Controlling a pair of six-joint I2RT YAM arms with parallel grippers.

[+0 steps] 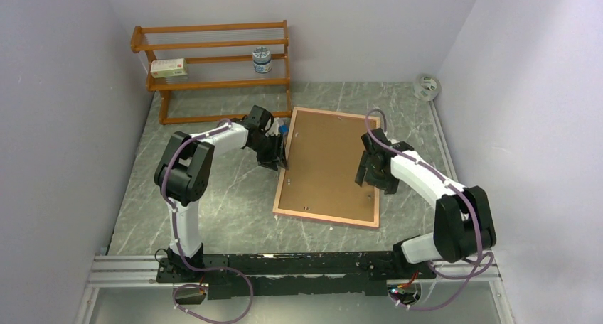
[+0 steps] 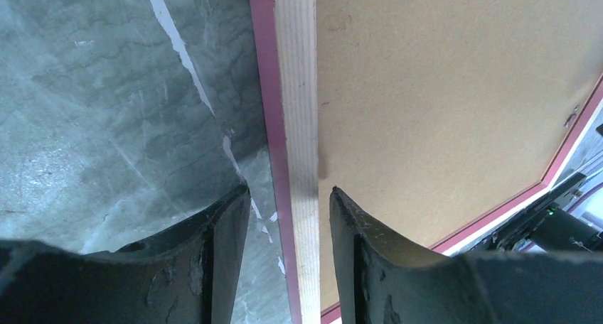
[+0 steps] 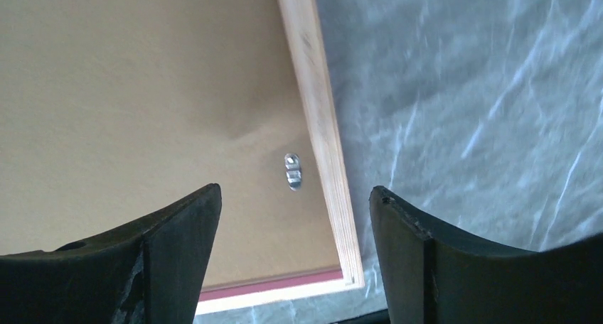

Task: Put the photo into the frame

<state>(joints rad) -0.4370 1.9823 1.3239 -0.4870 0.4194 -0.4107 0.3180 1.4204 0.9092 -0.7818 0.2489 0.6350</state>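
Note:
The frame (image 1: 326,219) lies back side up in the middle of the table, pale wood rails with a pink edge. A brown hardboard sheet (image 1: 327,160) fills it. The photo is hidden. My left gripper (image 1: 279,154) is at the frame's left rail. In the left wrist view the left gripper (image 2: 288,195) is open and straddles that rail (image 2: 295,89), with a gap on the table side. My right gripper (image 1: 368,169) hovers over the right rail. In the right wrist view the right gripper (image 3: 295,192) is wide open above the rail (image 3: 316,96), holding nothing.
An orange wooden rack (image 1: 213,61) stands at the back left with a white box (image 1: 168,68) and a small jar (image 1: 262,60) on it. A round white object (image 1: 427,87) lies at the back right corner. A metal tab (image 3: 292,171) sits on the hardboard (image 3: 142,89). Walls close in left and right.

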